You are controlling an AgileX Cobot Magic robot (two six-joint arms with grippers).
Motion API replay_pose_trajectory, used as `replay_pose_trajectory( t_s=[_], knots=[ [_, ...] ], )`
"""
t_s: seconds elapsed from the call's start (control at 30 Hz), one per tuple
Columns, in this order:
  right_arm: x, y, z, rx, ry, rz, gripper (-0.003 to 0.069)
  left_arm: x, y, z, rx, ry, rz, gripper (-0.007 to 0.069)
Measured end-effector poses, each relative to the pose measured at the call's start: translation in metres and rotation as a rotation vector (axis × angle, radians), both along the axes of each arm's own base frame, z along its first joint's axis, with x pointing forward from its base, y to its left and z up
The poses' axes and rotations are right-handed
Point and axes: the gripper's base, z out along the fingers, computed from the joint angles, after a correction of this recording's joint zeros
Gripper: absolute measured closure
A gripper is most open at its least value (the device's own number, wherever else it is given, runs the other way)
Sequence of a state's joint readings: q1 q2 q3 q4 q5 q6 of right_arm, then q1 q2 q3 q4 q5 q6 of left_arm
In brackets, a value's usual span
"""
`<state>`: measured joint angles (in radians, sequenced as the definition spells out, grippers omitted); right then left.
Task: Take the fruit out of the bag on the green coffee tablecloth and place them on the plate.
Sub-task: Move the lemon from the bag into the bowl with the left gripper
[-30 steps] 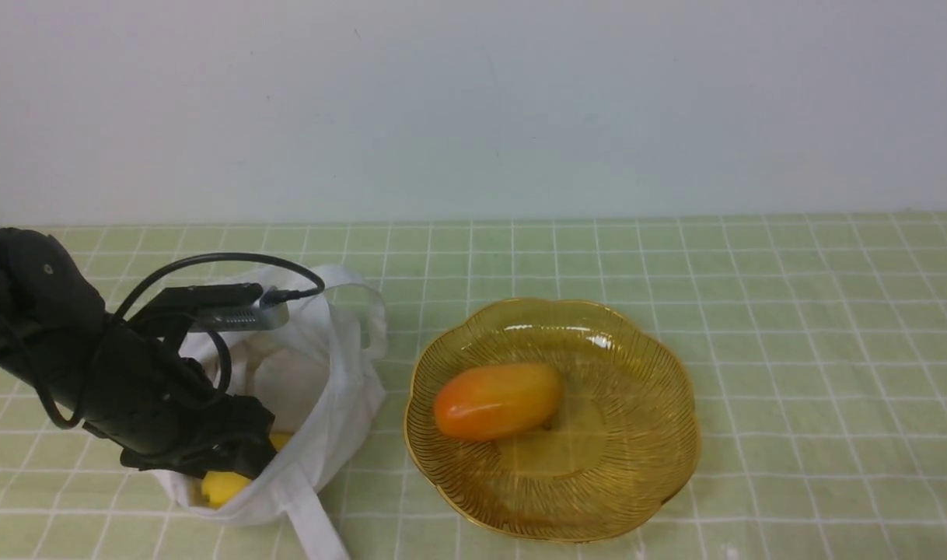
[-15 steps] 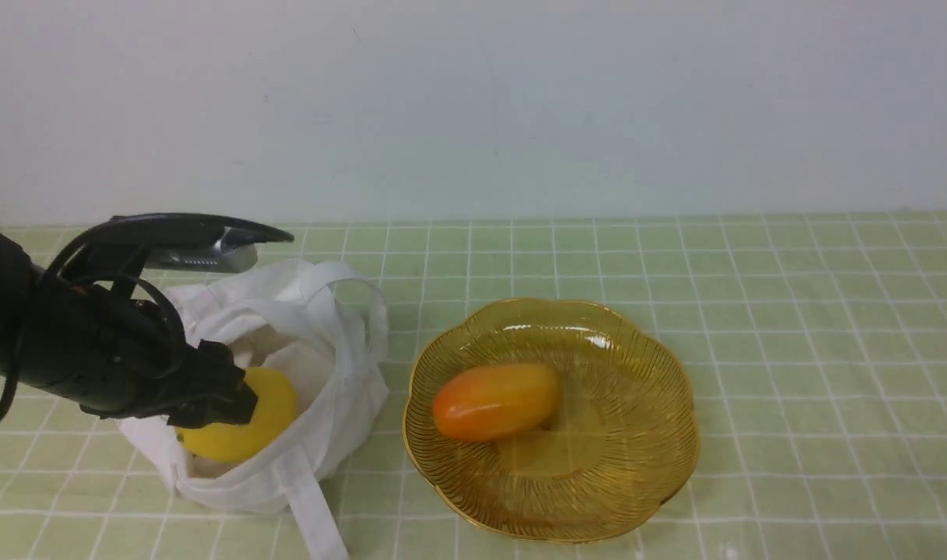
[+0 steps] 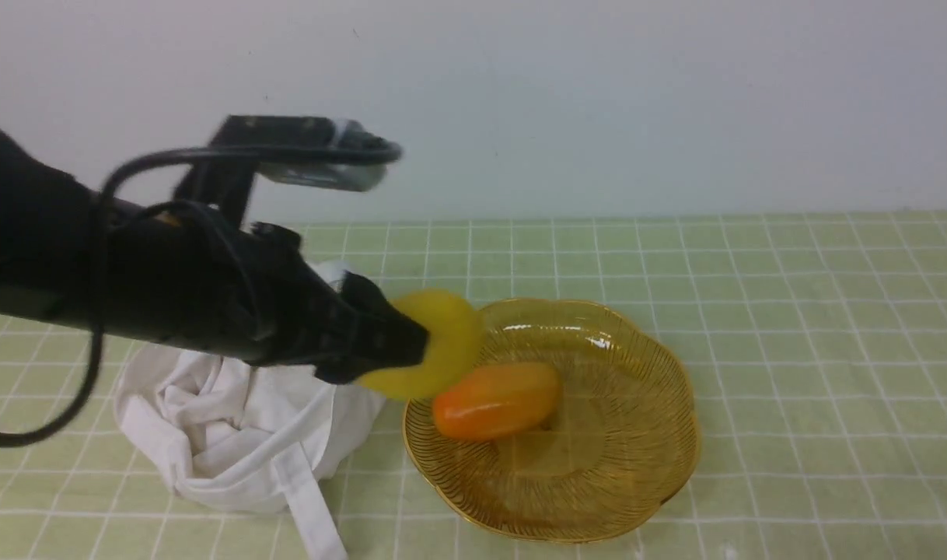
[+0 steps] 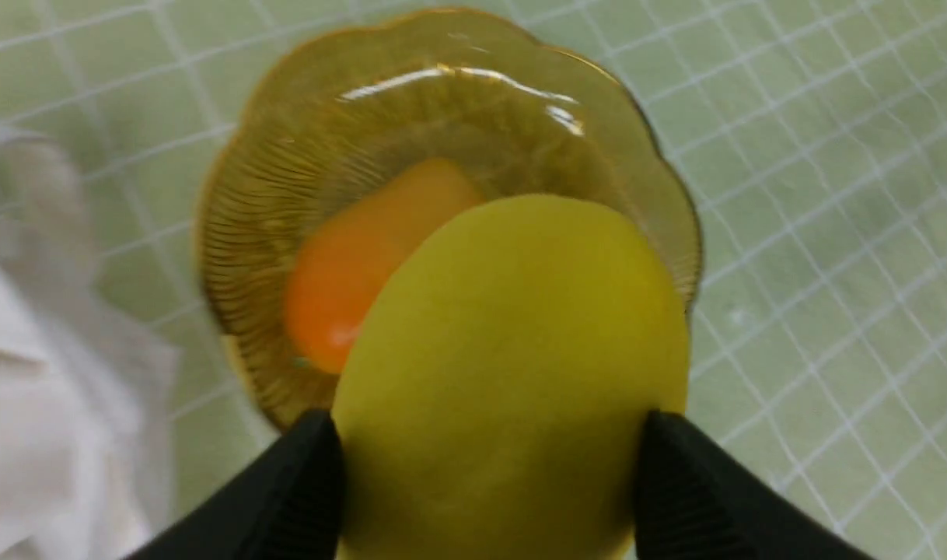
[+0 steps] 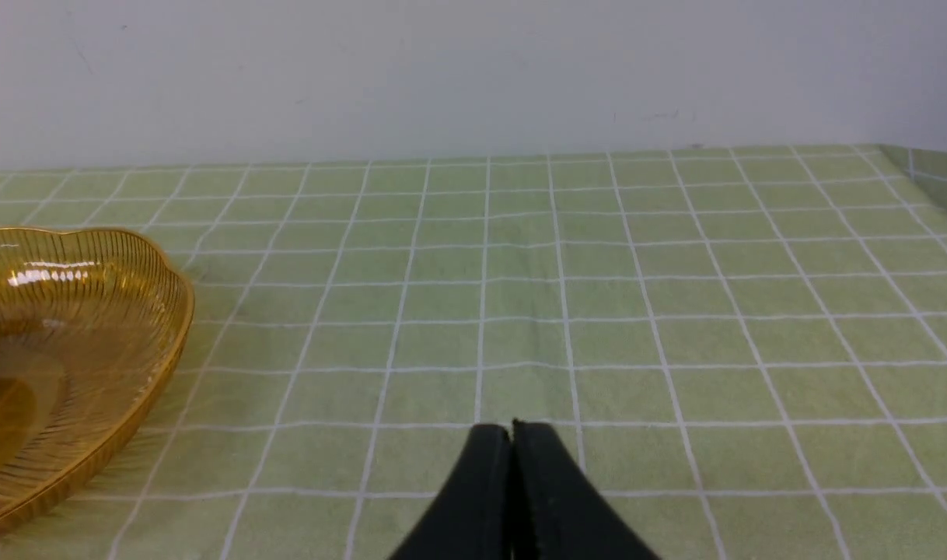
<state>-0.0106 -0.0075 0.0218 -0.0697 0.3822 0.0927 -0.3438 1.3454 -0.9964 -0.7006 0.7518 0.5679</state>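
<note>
My left gripper (image 3: 411, 350) is shut on the yellow fruit (image 3: 442, 338) and holds it in the air over the near-left rim of the amber plate (image 3: 644, 373). In the left wrist view the fruit (image 4: 512, 365) fills the space between the two black fingers (image 4: 302, 482), above the plate (image 4: 248, 210). The white bag (image 3: 232, 435) lies slumped on the green checked tablecloth (image 3: 792, 311), left of the plate. My right gripper (image 5: 511, 429) is shut and empty, low over bare cloth to the right of the plate (image 5: 131, 311); it does not show in the front view.
An orange-red oblong fruit (image 3: 495, 400) lies in the plate's left half; it also shows in the left wrist view (image 4: 365, 249). A white wall (image 3: 520, 101) rises behind the table. The bag's strap (image 3: 314, 513) trails to the front edge.
My left gripper has lifted the yellow fruit out of the bag and carried it up and right to the plate's rim. The bag has slumped into loose folds.
</note>
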Motion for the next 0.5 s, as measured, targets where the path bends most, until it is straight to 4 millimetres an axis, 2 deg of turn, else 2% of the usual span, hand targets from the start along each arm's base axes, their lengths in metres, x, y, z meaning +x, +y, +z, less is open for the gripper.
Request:
replay_pose_trajectory(
  t_s=[0.1, 0.17, 0.2, 0.27, 0.3, 0.37, 0.5],
  knots=[
    [0.000, 0.000, 0.000, 0.000, 0.000, 0.000, 0.0674, 0.005, -0.028, -0.021, 0.025, 0.009, -0.060, 0.0192],
    [0.000, 0.000, 0.000, 0.000, 0.000, 0.000, 0.0674, 0.009, -0.040, -0.033, 0.042, 0.015, -0.083, 0.0192],
    [0.000, 0.000, 0.000, 0.000, 0.000, 0.000, 0.0674, 0.014, -0.053, -0.049, 0.063, 0.008, -0.096, 0.0192],
    [0.000, 0.000, 0.000, 0.000, 0.000, 0.000, 0.0674, 0.018, -0.061, -0.060, 0.077, 0.006, -0.095, 0.0192],
    [0.000, 0.000, 0.000, 0.000, 0.000, 0.000, 0.0674, 0.022, -0.068, -0.074, 0.096, 0.010, -0.091, 0.0192],
    [0.000, 0.000, 0.000, 0.000, 0.000, 0.000, 0.0674, 0.026, -0.076, -0.090, 0.119, 0.021, -0.092, 0.0192],
    [0.000, 0.000, 0.000, 0.000, 0.000, 0.000, 0.0674, 0.029, -0.082, -0.109, 0.144, 0.052, -0.093, 0.0188]
  ],
)
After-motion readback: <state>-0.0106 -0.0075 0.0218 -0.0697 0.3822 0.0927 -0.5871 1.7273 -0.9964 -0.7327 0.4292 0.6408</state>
